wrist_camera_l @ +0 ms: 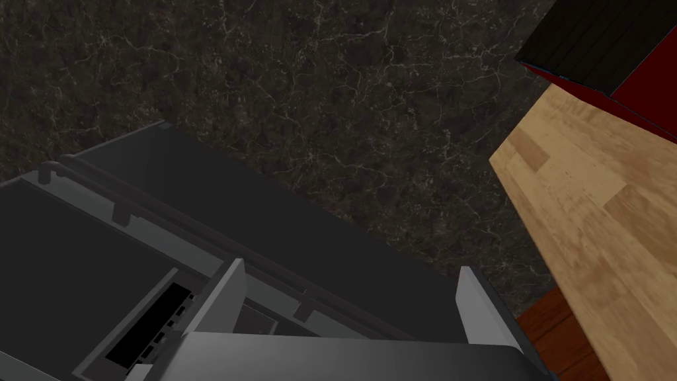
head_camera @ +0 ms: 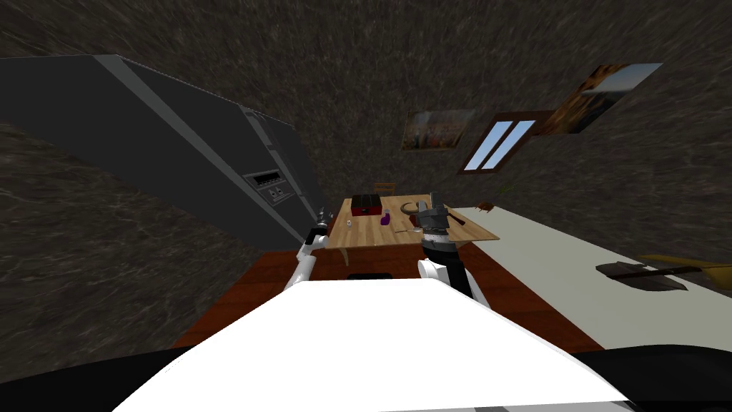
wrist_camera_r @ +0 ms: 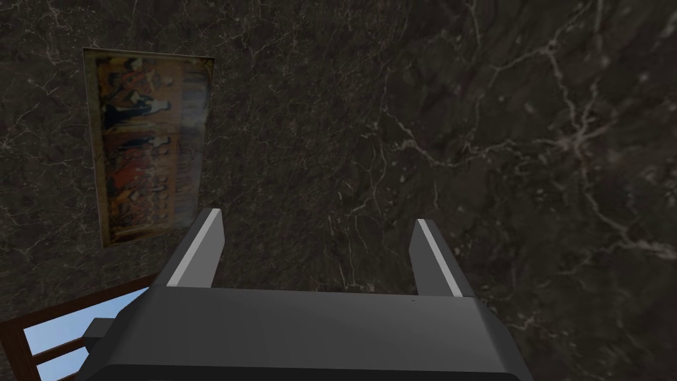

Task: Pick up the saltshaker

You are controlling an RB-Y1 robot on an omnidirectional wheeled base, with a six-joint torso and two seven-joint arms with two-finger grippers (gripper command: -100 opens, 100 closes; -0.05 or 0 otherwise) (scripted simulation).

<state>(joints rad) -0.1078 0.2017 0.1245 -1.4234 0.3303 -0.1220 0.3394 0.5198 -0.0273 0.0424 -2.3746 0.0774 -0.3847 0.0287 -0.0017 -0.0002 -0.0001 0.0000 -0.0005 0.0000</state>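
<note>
- The left jaws stand open and empty at the left edge of the counter, mid-frame in the head view, and face the dark fridge.
- The right jaws, raised right of centre, are open and empty too.
- The saltshaker seems to be the tiny pale thing just right of the left jaws, though it is too small to be sure.
- Risk: because it sits near the counter's edge, a sideways sweep could knock it off or bump the purple object.

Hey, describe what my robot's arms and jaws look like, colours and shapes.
The left arm is a white tube with dark joints; the right arm is white with dark grey segments. Each ends in a dark grey box carrying jaws of two thin, light grey, flat blades.
</note>
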